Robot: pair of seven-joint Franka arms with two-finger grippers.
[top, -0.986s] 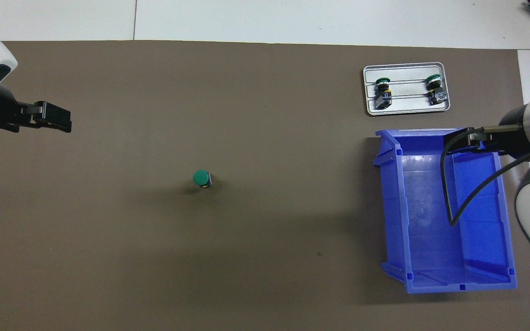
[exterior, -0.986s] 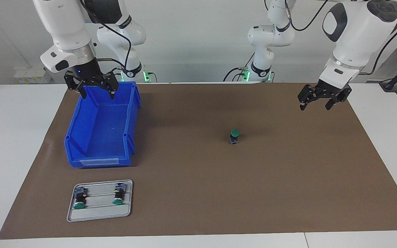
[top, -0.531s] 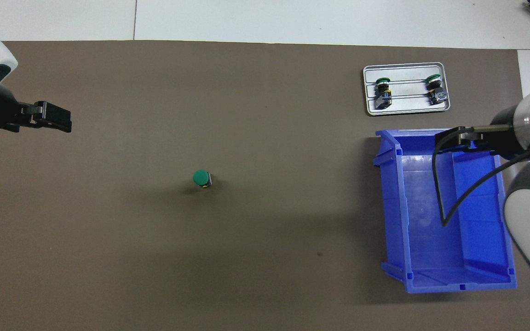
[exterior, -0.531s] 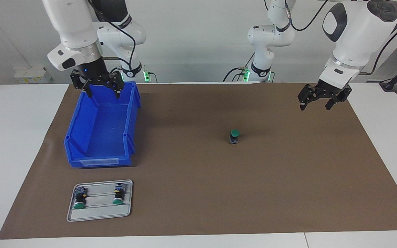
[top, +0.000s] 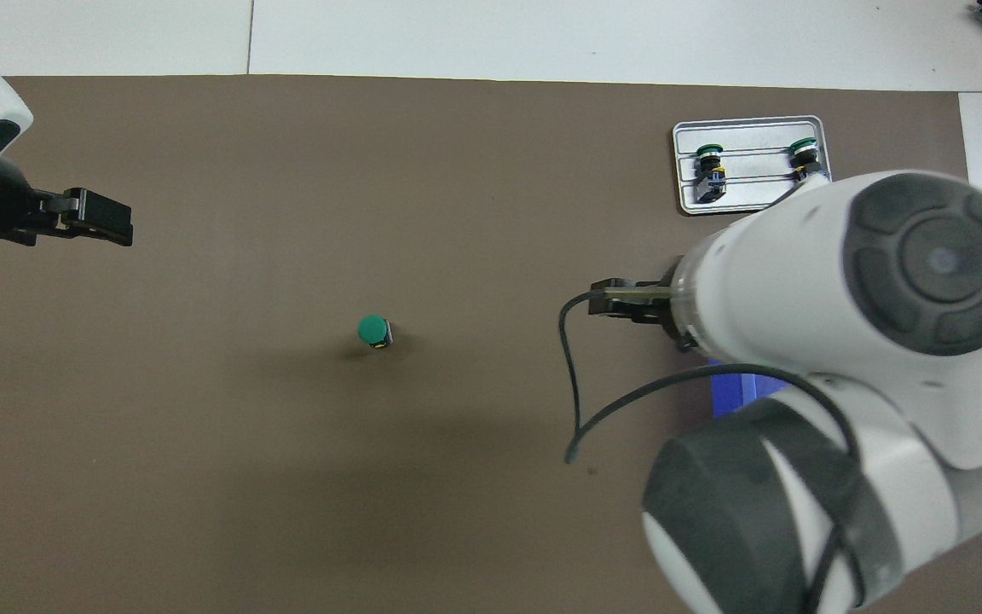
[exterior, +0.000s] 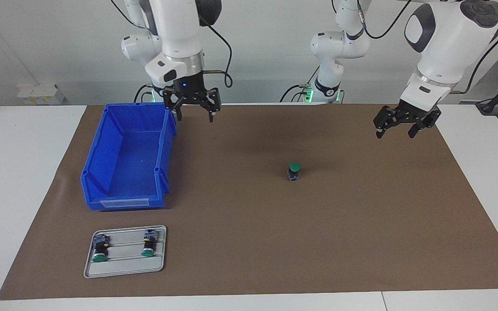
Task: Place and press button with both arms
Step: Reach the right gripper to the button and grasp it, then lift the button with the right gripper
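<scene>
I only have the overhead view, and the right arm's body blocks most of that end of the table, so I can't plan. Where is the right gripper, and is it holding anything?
Observer: The right gripper hangs open and empty over the brown mat, beside the end of the blue bin that is nearest the tray.
Operator: The bin is almost all covered for me. Anything in it?
Observer: Nothing shows inside; its floor is bare.
Operator: From above I see only a green cap. Is the button standing or tipped?
Observer: The button stands upright on its end block, cap up, alone on the mat.
</scene>
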